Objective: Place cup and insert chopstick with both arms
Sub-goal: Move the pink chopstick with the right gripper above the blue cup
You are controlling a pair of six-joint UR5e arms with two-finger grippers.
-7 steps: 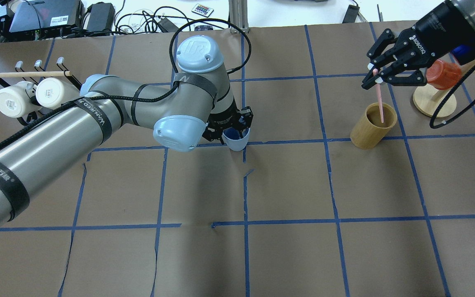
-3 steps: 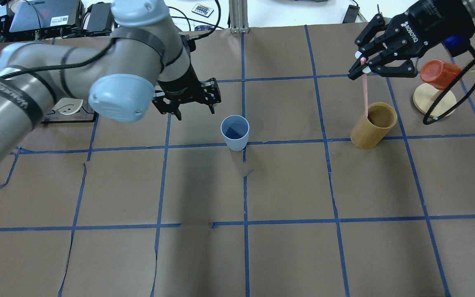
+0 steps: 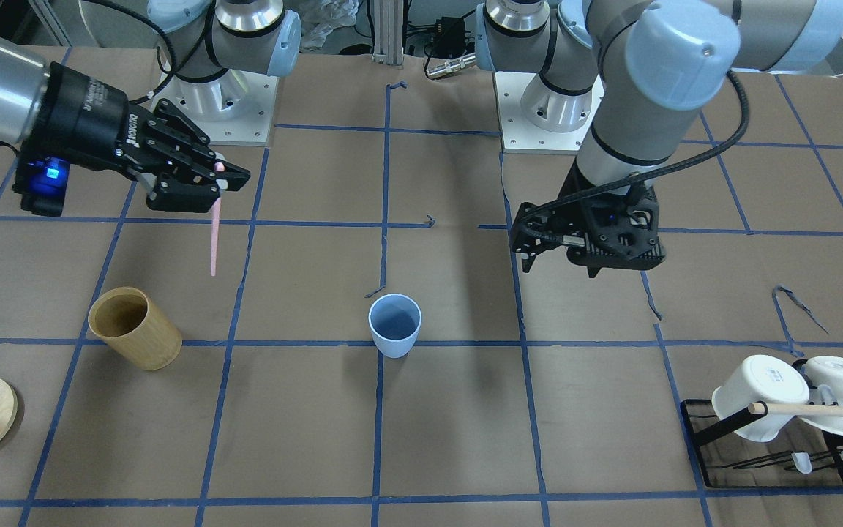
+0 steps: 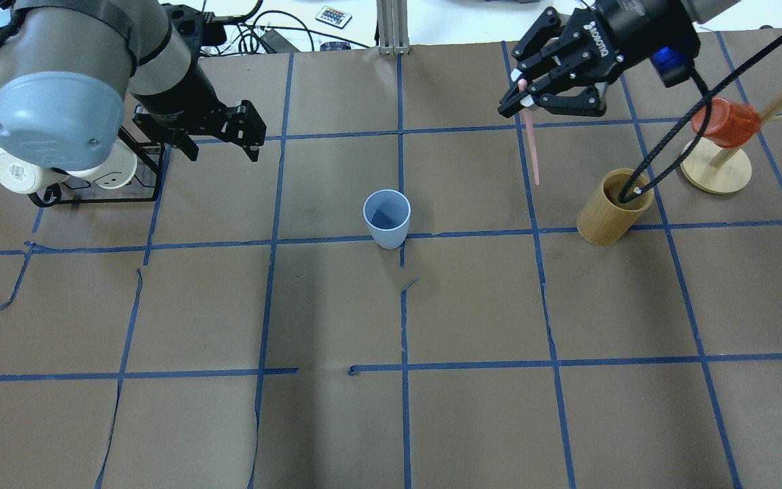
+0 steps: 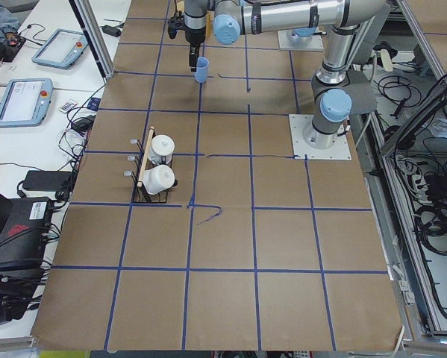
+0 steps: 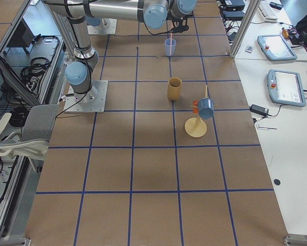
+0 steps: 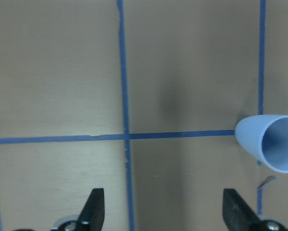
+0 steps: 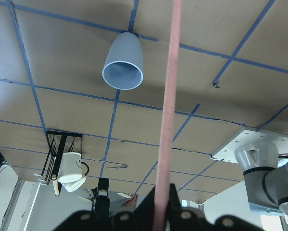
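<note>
The pale blue cup point(image 4: 386, 217) stands upright and alone near the table's middle; it also shows in the front view point(image 3: 394, 324) and in the left wrist view point(image 7: 271, 142). My left gripper point(image 4: 222, 151) is open and empty, raised well to the cup's left; its jaws stand wide apart in the left wrist view point(image 7: 165, 207). My right gripper point(image 4: 520, 94) is shut on the top of the pink chopstick point(image 4: 532, 153), which hangs down in the air, clear of the holder and right of the cup. In the right wrist view the chopstick point(image 8: 168, 110) points past the cup point(image 8: 123, 60).
A tan wooden cylinder holder point(image 4: 615, 207) stands right of the chopstick. An orange cup point(image 4: 725, 122) sits on a wooden stand at the far right. A black rack with two white mugs point(image 4: 58, 170) and a wooden dowel is at the left, under my left arm.
My left gripper let go of the cup, opened and drew back to the left. My right gripper lifted the chopstick out of the wooden holder and carried it leftward.
</note>
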